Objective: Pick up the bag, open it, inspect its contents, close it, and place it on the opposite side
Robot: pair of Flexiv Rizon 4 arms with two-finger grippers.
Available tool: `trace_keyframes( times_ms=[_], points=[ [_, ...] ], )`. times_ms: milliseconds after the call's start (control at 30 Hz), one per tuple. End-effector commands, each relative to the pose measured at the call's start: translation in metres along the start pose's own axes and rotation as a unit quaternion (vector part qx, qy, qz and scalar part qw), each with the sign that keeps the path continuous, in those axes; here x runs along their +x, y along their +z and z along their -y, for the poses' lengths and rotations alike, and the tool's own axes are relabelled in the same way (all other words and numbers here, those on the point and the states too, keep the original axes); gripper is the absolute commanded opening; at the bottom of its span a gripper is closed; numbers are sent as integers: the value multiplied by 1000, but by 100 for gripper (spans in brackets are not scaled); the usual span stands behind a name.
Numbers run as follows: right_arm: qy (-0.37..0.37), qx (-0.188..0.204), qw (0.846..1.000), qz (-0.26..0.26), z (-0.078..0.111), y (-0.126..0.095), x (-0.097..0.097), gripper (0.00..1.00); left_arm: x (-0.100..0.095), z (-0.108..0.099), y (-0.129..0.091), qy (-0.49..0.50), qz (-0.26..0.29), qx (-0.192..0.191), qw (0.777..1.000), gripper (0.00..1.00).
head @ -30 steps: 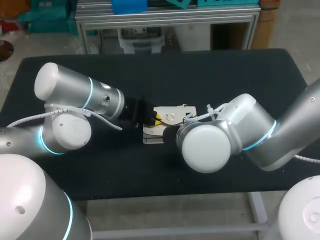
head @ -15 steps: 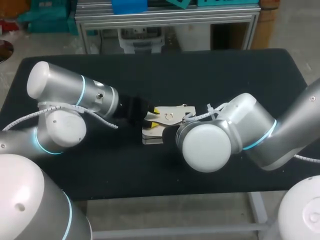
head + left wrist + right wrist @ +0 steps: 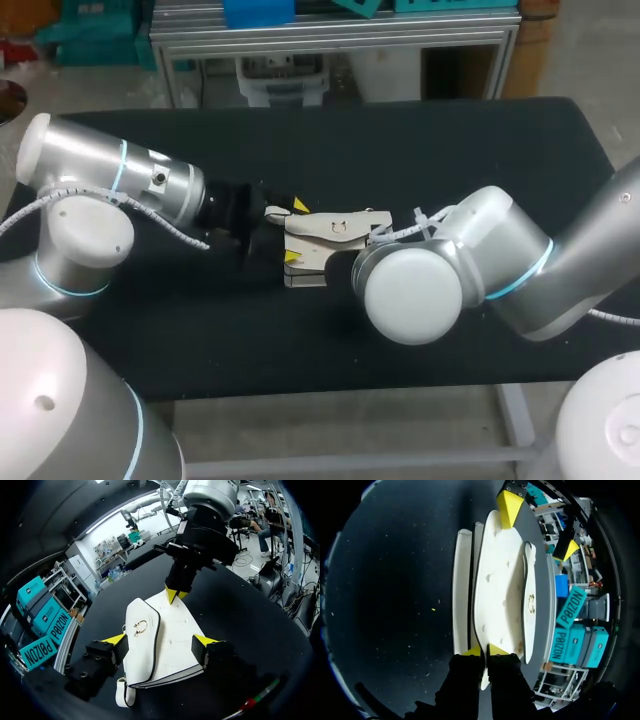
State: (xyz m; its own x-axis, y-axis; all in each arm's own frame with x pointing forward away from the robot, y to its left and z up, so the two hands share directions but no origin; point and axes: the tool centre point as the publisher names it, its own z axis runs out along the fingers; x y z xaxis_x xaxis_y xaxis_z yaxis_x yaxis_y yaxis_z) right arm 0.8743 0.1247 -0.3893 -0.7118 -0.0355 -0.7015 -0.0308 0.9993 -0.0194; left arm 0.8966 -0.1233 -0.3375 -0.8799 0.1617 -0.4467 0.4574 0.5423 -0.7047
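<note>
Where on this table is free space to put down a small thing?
The table is bare behind the bag, at the far right corner and along the near edge. The middle is crowded: left claw open around the bag, right claw gripping its edge.

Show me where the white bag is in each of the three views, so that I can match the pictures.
Head view: the white bag lies at the middle of the table.
Left wrist view: it lies between the left gripper's open fingers.
Right wrist view: it stretches ahead of the right gripper, which pinches its near edge.
Shared landmark: the metal ring on its flap, visible in all three.
</note>
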Motion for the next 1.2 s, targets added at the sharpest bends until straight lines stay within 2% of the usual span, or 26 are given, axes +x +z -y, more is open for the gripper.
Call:
trace_keyframes(
  times_ms=[33,467,500,533,567,600,633,1200],
  points=[
    [2,-6,991,131,2,4,5,0,-2,0,-11,-10,-12,28,999,90],
    [-13,-19,989,149,0,-3,5,0,-5,5,-8,-78,-24,6,997,92],
    [-14,-20,989,149,0,-2,5,11,-6,5,-8,-83,-25,3,996,92],
    [-15,-22,989,148,1,-2,6,32,-6,5,-8,-88,-27,3,996,92],
    [-14,-24,989,147,2,-1,6,48,-6,5,-8,-93,-28,2,995,91],
    [-13,-25,989,146,3,-1,6,91,-7,6,-8,-98,-28,-1,995,91],
    [-13,-26,989,145,4,-1,6,100,-7,6,-8,-99,-27,-2,995,91],
    [-7,-40,984,175,10,-28,-7,100,-12,11,-9,-95,-24,-8,995,87]
  ],
)
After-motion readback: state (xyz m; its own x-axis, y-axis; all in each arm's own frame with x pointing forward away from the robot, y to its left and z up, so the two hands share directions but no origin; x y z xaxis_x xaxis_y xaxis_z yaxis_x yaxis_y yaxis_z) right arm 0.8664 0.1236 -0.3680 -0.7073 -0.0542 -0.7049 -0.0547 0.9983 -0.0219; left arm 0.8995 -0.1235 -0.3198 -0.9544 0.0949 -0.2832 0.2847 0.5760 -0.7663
